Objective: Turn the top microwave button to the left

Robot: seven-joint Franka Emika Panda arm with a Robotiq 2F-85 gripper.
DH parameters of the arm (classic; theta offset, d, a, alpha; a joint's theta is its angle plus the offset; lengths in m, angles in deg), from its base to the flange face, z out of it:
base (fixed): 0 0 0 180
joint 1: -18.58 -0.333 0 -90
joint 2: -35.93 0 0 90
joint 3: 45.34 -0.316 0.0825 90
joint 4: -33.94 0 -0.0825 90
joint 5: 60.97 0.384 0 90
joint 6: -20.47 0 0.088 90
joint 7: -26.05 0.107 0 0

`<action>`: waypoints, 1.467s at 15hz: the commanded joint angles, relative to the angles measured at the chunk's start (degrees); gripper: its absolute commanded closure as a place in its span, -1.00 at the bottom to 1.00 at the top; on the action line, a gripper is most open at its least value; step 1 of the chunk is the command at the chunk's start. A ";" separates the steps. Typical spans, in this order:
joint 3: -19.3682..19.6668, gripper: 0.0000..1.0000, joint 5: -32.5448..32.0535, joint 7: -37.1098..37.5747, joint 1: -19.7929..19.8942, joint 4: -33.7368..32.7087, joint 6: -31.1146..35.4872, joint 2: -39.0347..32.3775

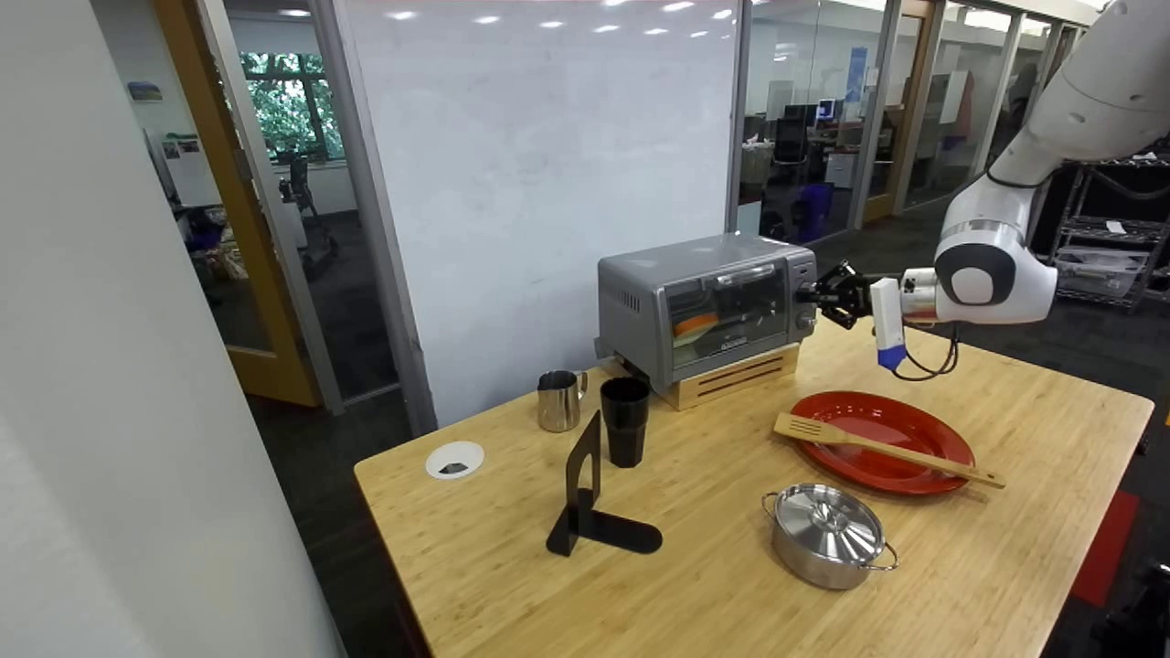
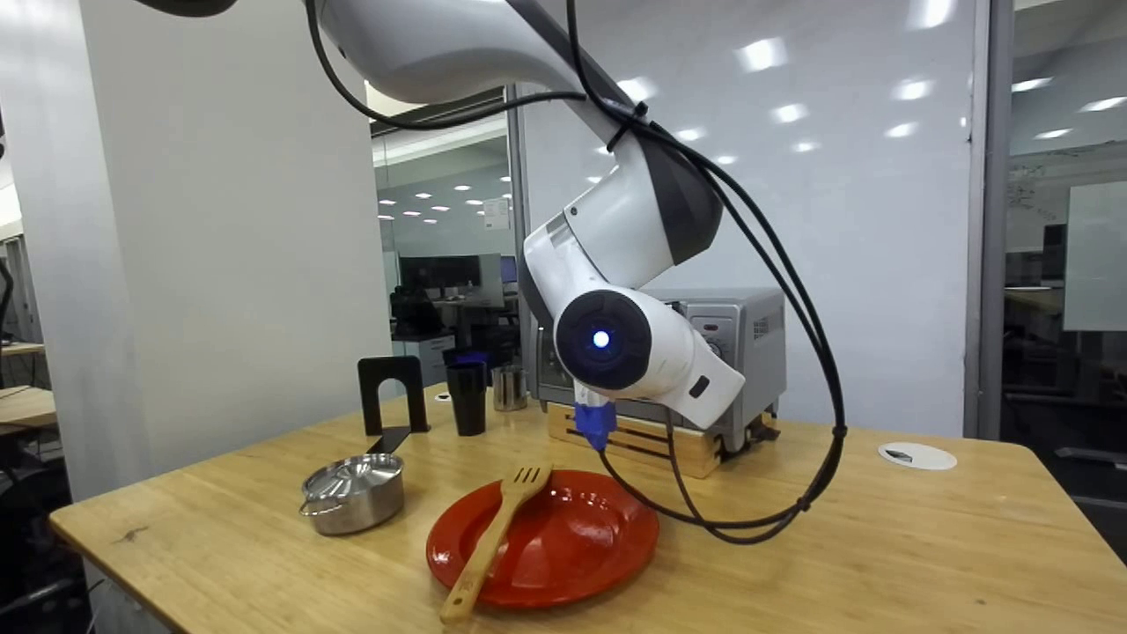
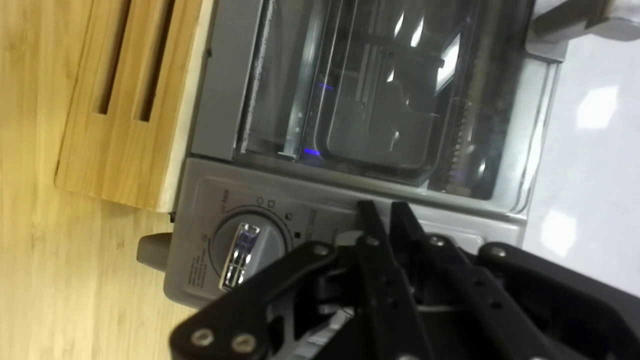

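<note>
Now | black two-finger gripper [image 3: 384, 210]: nearly together at grey round upper knob [image 3: 347, 238], whether clamped unclear | white jointed arm [image 1: 992, 206]: slanted down, gripper horizontal

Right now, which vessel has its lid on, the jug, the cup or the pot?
The pot, the steel one with two loops for handles: a lid sits on it. The jug and cup have open tops.

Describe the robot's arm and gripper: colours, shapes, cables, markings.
The arm is white with dark grey panels, in smooth rounded segments; a black disc bears a bluish-white light. Black cables run along it, tied in places. The gripper is black, with slim fingers and silver screws; a white, blue-ended housing sits behind it. No lettering is readable.
</note>
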 commanded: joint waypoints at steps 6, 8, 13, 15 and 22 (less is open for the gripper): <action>0.69 0.94 -1.38 -8.35 0.62 -2.12 1.90 -1.99; 0.26 0.30 -2.95 -4.69 0.39 -1.12 3.99 -0.90; -0.19 -0.11 -17.40 12.91 -0.47 3.31 10.35 3.08; -0.37 -0.40 -22.56 18.15 -0.76 5.90 10.73 5.36; -0.99 -1.00 -28.68 28.87 -3.00 16.85 14.53 18.65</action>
